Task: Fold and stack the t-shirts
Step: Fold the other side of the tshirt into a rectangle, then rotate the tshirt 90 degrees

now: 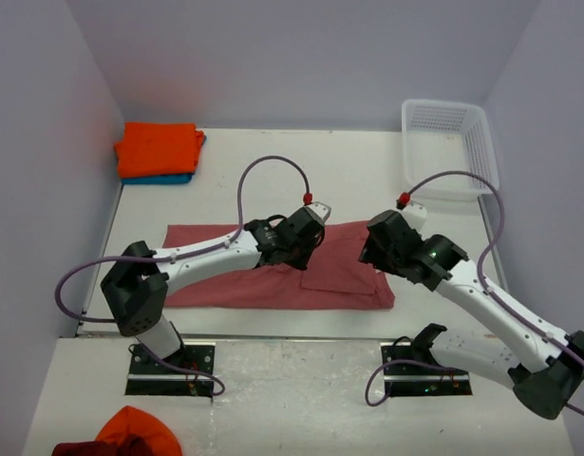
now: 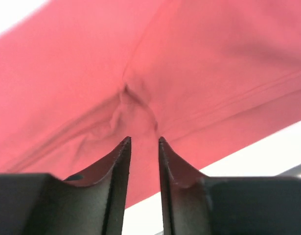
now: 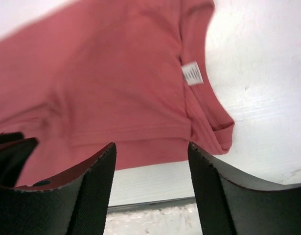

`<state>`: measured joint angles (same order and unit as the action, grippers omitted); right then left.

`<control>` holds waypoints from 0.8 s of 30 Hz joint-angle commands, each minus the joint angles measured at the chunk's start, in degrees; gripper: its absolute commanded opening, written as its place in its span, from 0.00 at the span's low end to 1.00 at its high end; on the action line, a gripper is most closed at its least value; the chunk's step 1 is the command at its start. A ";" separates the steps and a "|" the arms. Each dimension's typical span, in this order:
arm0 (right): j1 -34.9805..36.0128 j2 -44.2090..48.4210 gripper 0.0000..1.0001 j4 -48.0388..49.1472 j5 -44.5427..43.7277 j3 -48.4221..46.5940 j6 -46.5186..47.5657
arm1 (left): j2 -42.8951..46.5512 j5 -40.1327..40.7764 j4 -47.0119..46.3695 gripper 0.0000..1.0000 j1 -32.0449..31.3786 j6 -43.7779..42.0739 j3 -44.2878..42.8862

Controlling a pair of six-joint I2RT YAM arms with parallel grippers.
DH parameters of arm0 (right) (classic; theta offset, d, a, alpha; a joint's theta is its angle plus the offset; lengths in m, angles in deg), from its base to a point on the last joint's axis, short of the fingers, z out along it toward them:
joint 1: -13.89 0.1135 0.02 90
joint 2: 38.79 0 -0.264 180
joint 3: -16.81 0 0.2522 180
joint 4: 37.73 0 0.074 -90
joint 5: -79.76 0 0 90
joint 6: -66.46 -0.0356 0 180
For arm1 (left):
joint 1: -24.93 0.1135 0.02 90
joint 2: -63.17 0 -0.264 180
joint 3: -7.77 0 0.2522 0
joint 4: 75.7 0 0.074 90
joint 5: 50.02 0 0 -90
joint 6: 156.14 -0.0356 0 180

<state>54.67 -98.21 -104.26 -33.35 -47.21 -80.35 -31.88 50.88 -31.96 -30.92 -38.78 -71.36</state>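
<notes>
Salmon-red t-shirt [image 1: 348, 271] on table [image 1: 367, 180], apart from white basket [image 1: 482, 152].

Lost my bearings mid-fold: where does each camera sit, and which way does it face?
Top: above and behind the bases, looking down on the table; both arms show over the red shirt.
Left wrist: on the left arm, looking down past the left tool, narrowly parted, at puckered cloth.
Right wrist: on the right arm, looking past the right tool, open, at the tag.
Shared: all see the red shirt.
</notes>
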 commanded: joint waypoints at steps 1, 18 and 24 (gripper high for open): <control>0.18 4.30 0.63 -6.11 -6.85 -10.18 5.46 | 5.04 5.81 3.60 0.32 -0.75 -3.52 -8.89; 0.10 9.14 0.00 -13.76 -9.14 -20.50 12.87 | -30.90 -33.22 -6.86 0.00 -0.05 -19.62 -36.58; 0.10 11.60 0.00 -15.07 -8.53 -19.26 11.73 | -34.68 -34.71 -7.65 0.00 1.54 -19.53 -36.77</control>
<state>54.67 -87.11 -117.46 -40.74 -66.77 -68.31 -66.54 18.83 -37.38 -30.42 -56.51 -105.19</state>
